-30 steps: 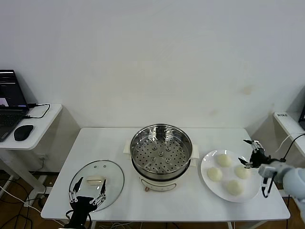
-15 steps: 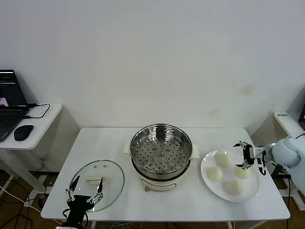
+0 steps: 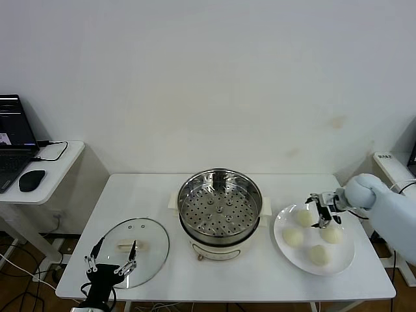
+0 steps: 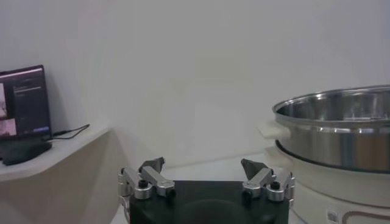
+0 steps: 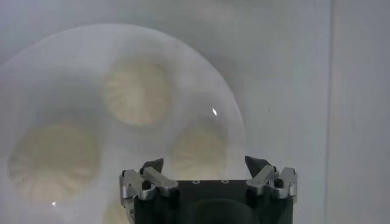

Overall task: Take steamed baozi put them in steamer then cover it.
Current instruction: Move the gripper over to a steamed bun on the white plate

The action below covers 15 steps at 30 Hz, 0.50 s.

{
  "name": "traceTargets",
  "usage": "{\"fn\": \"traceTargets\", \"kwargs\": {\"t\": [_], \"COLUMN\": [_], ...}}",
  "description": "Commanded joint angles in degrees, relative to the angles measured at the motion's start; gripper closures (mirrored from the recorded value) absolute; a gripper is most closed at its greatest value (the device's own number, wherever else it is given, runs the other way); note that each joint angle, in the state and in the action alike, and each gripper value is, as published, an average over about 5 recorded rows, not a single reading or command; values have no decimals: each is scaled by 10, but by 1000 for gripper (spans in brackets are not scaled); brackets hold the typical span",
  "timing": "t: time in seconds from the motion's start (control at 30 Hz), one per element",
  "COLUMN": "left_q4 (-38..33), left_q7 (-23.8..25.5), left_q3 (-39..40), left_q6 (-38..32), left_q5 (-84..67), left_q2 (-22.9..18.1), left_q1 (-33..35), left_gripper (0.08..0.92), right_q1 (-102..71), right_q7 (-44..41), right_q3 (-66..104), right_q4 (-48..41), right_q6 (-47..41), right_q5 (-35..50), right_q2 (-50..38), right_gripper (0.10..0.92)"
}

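Table: white, rectangular, set against a white wall; near edge runs just in front of the cover and the plate.
Open room: bare strip along the far edge behind the steamer; bare patch between cover and steamer base; narrow gap between steamer base and plate.
Side desk: separate white desk off the table's left end, carrying a laptop and a mouse.
Steamer: shiny steel basket with perforated floor, seated on a white pot base with side handles, at table centre; nothing inside it.
Cover: clear glass lid with metal rim and cream handle, lying flat on the table at the left near corner, its rim close to the table's near edge; apart from the steamer.
Plate: flat, white, right of the steamer, reaching almost to the near edge.
Steamed baozi: four cream-white buns, all on the plate, none in the steamer; all four show in the right wrist view, one only partly.
Right gripper: above the far part of the plate, over the buns; fingers spread wide, holding nothing.
Left gripper: raised at the table's near left edge, over the cover's near rim; fingers spread wide, holding nothing.
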Motion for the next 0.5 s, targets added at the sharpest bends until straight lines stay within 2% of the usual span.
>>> {"fn": "traceTargets", "kwargs": {"t": [0.03,0.5], "left_q4": [0,0], "left_q7": [0,1], "left_q3": [0,-2], "left_q6": [0,0], "left_q5": [0,0], "left_q2": [0,1], "left_q1": [0,-2], "left_gripper": [177,177], "right_q1": [43,31], "right_q7": [-10,-5], "right_q3": [-50,-39], "right_q4": [-43,-68], "right_q6": [2,-6], "right_q5": [-10,-33], "right_q2": [35,45], "right_gripper": [203,216]}}
